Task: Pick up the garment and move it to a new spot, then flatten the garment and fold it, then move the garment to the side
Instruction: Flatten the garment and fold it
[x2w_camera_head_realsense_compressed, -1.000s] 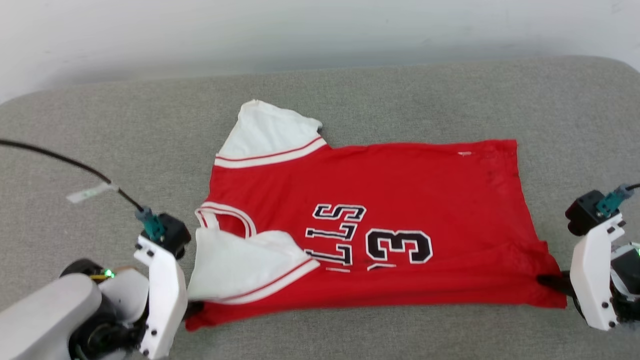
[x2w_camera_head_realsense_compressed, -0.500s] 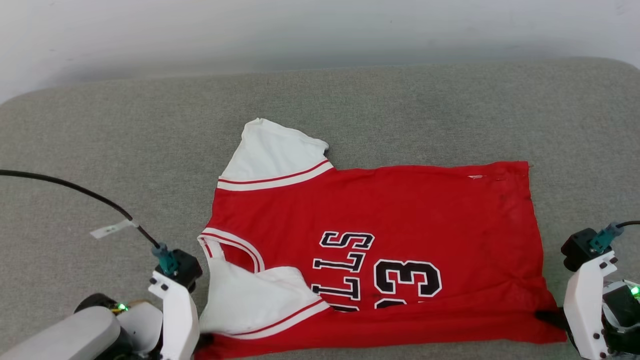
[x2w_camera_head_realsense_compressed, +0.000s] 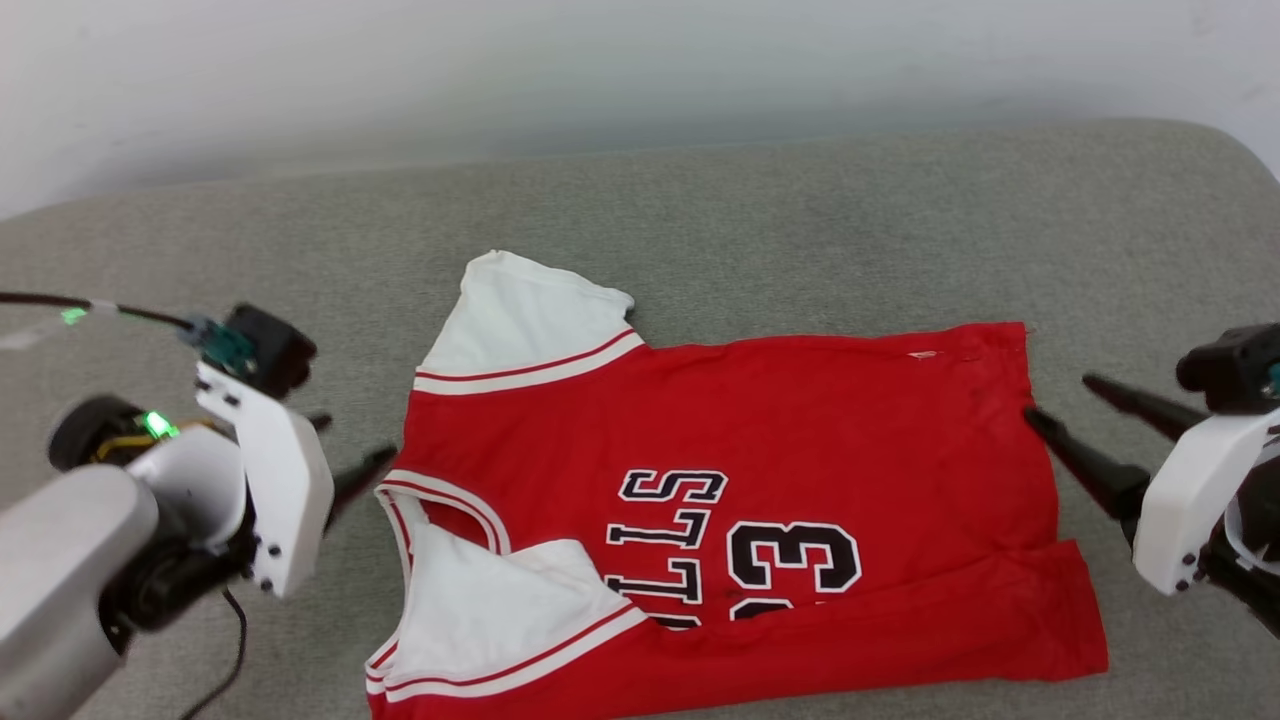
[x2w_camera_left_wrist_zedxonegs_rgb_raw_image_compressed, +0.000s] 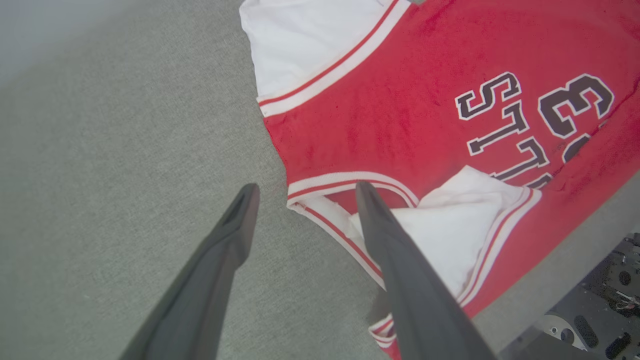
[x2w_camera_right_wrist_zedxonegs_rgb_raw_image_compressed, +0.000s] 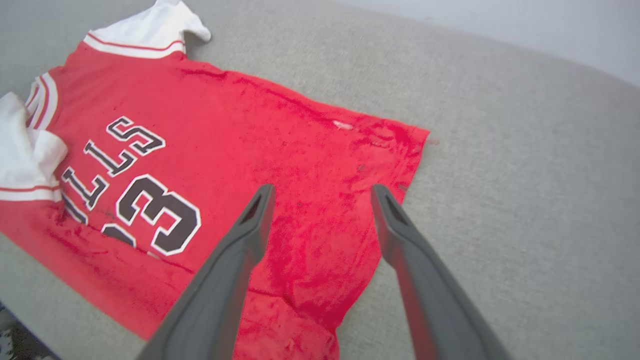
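L gripper & R gripper just let go, jaws wide, empty. Shirt now rests at table front edge, near strip folded over; first fold looks done.

We can read only part of the lettering on the garment. A folded-over white sleeve hides its first letters, and the number runs under a turned-up red strip. The head view's bottom edge cuts off the garment's near corner. Of the left end effector we see only the fingertips past its white housing.
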